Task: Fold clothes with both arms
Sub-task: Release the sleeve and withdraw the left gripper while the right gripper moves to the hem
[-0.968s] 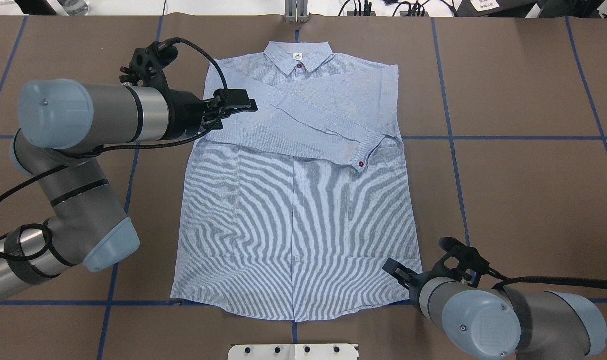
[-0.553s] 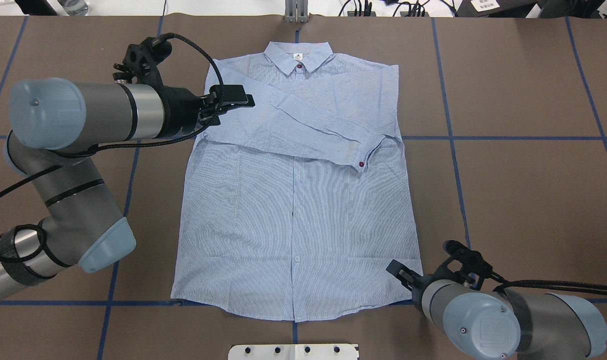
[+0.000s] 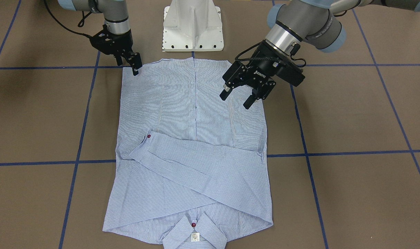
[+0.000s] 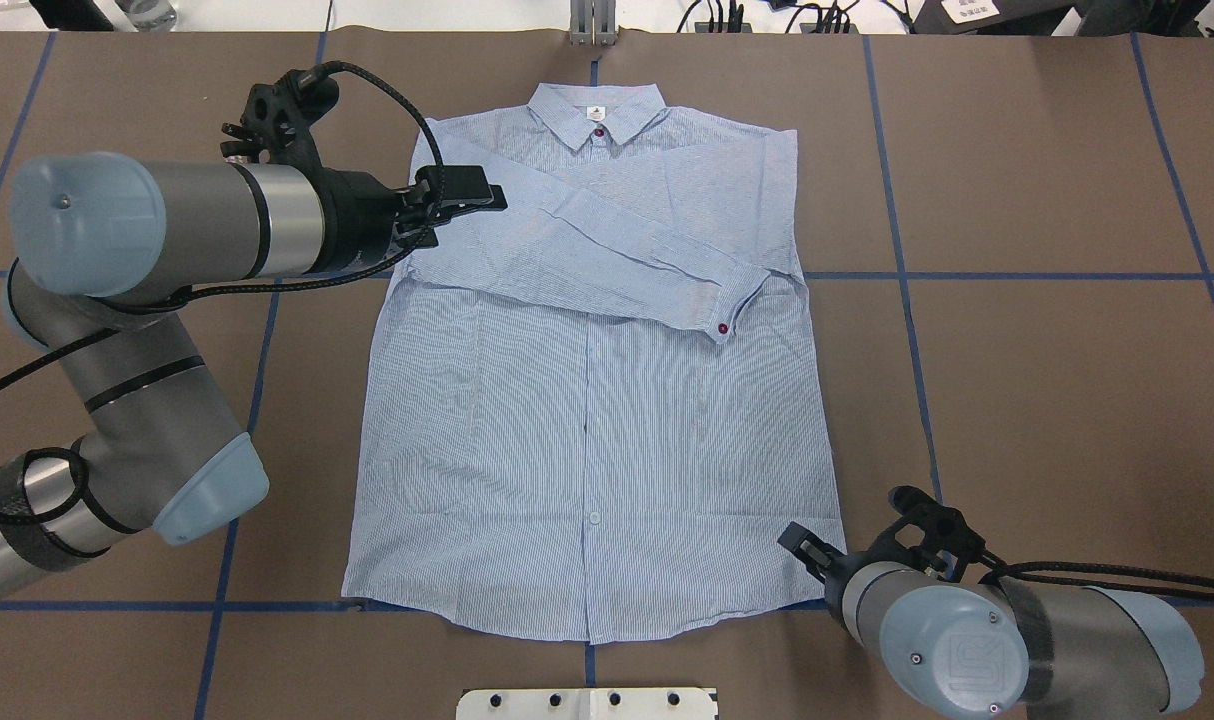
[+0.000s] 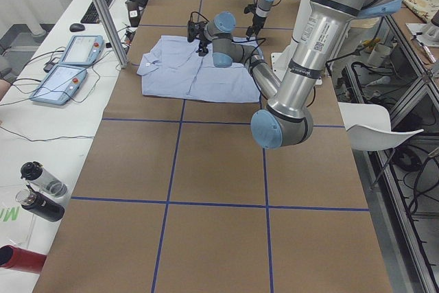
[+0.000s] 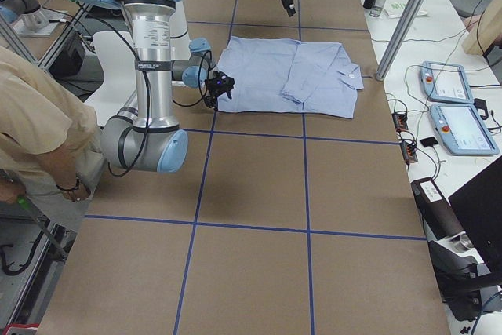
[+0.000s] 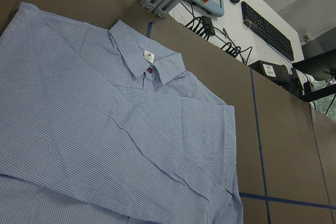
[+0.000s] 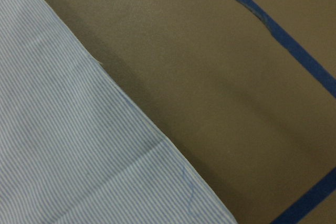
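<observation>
The light blue-and-white striped shirt (image 4: 587, 420) lies flat and face up on the brown table, collar (image 4: 595, 112) at the far edge. Both sleeves are folded across the chest, and one cuff with a red button (image 4: 723, 328) lies on top. It also shows in the front view (image 3: 192, 110). My left gripper (image 4: 462, 212) hovers open above the shirt's shoulder on my left, holding nothing (image 3: 236, 100). My right gripper (image 3: 128, 65) is open at the hem corner on my right, low over the table (image 4: 802, 555). The right wrist view shows the shirt's side edge (image 8: 131, 129), bare table and blue tape.
The white pedestal base (image 3: 192, 27) stands at the near table edge by the hem. Blue tape lines (image 4: 1017, 276) cross the brown surface. An aluminium post (image 4: 592, 20) stands beyond the collar. An operator (image 6: 31, 131) stands by the table in the right side view.
My left arm has drawn slightly back to the left, its open gripper still over the shoulder. My right gripper has shifted slightly toward the near right. The shirt has not moved.
</observation>
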`<state>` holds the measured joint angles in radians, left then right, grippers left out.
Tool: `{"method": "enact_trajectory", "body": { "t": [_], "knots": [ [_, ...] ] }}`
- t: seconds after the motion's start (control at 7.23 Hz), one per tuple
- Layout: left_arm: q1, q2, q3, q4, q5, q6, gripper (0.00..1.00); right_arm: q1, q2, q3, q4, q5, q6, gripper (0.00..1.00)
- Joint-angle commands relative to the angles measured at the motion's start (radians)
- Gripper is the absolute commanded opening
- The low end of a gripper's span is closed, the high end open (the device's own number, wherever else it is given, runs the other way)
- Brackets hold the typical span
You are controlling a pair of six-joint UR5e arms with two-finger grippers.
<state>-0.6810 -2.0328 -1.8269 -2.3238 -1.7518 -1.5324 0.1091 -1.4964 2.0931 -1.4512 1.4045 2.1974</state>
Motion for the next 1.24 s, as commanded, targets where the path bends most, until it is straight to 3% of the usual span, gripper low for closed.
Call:
{"method": "enact_trajectory", "body": {
  "t": [0.0,0.14,0.41,0.69,0.83,1.11],
  "knots": [
    [0.000,0.000,0.000,0.001,0.000,0.000,0.99,0.001,-0.004,-0.007,-0.001,0.020,-0.001,0.91],
    [0.003,0.000,0.004,0.001,0.000,0.000,0.99,0.001,-0.002,-0.005,-0.002,0.033,0.001,0.84],
    [0.014,0.014,0.015,0.001,0.027,-0.002,0.99,0.003,-0.004,-0.007,-0.006,0.034,0.001,0.58],
    [0.014,0.019,0.015,0.001,0.029,-0.002,0.99,0.003,-0.025,-0.004,-0.008,0.034,0.001,0.50],
    [0.014,0.019,0.015,0.001,0.029,0.000,0.99,0.004,-0.025,0.002,-0.008,0.034,0.001,0.38],
    [0.011,0.020,0.015,0.001,0.029,0.000,0.99,0.003,-0.024,0.005,-0.008,0.039,0.001,0.02]
  ]
}}
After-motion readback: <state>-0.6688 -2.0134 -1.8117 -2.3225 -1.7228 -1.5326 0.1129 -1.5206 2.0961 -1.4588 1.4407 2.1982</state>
